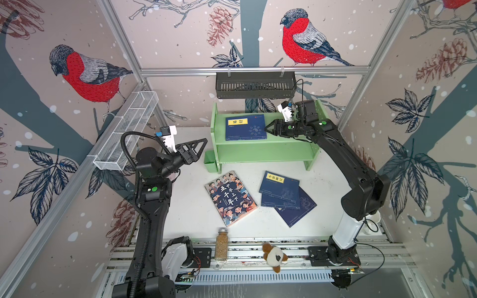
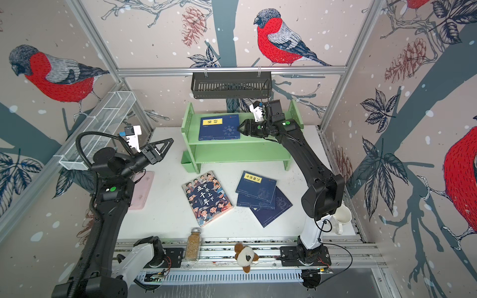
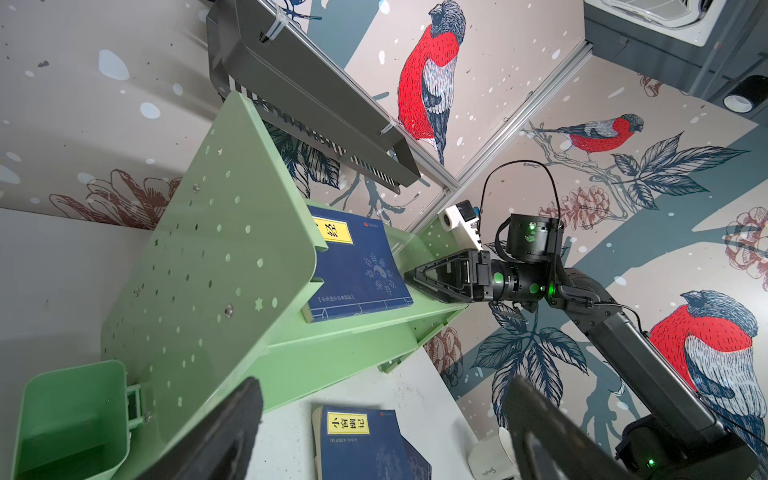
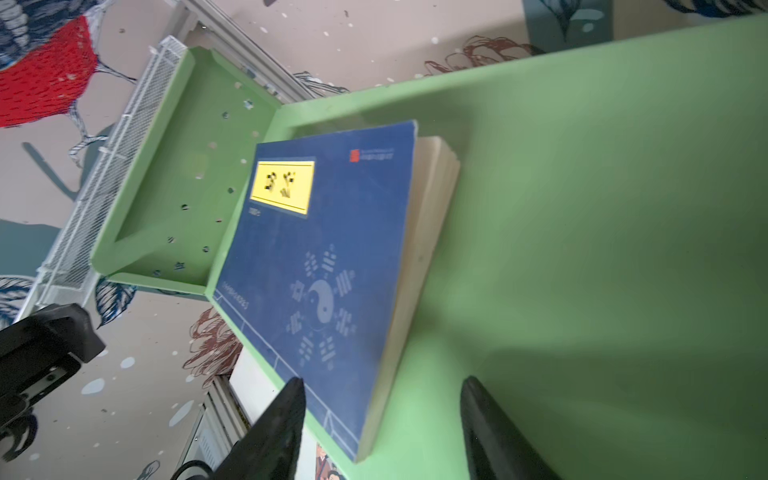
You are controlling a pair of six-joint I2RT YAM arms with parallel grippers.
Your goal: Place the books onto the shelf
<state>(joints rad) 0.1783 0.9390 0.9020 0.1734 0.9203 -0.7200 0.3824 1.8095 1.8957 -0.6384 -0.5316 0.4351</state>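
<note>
Closest to the lens, low in both top views: glass jar (image 1: 221,245) with a metal lid, filled almost to the neck with tan grains, lying on the front rail. Just right of it, lying on the same rail: brown-and-white plush toy (image 1: 274,256).

Mid-frame on the white counter (image 1: 191,214): cartoon-cover book (image 1: 231,197), flat, face up and askew. To its right: three navy books (image 1: 281,193) in a fanned, overlapping pile, with a yellow label on the topmost.

Higher in the frame: green shelf (image 1: 260,153), two boards between upright side panels. Flat on its top board, toward the left panel: one navy book (image 1: 245,127), face up, with its yellow label toward the back wall. Clipped outside the left panel: small green cup (image 3: 62,399), with only its own green walls and floor on show in the left wrist view.

Right hand (image 1: 267,128) level with the top board, just beside that book's right edge, with fingers spread and holding nothing. In the right wrist view, one fingertip (image 4: 291,399) overlapping the cover's near corner; contact or not, impossible to tell. Left hand (image 1: 204,142) left of the shelf, raised clear of the counter, spread wide, holding nothing.

Upper centre: black slotted basket (image 1: 255,85) hung on the back rail, inside too dark to read. Upper left: white wire mesh basket (image 1: 129,129) along the side rail, with only mesh visible through it. Lower right in a top view: white mug (image 2: 341,219), mouth partly hidden behind the right arm.
</note>
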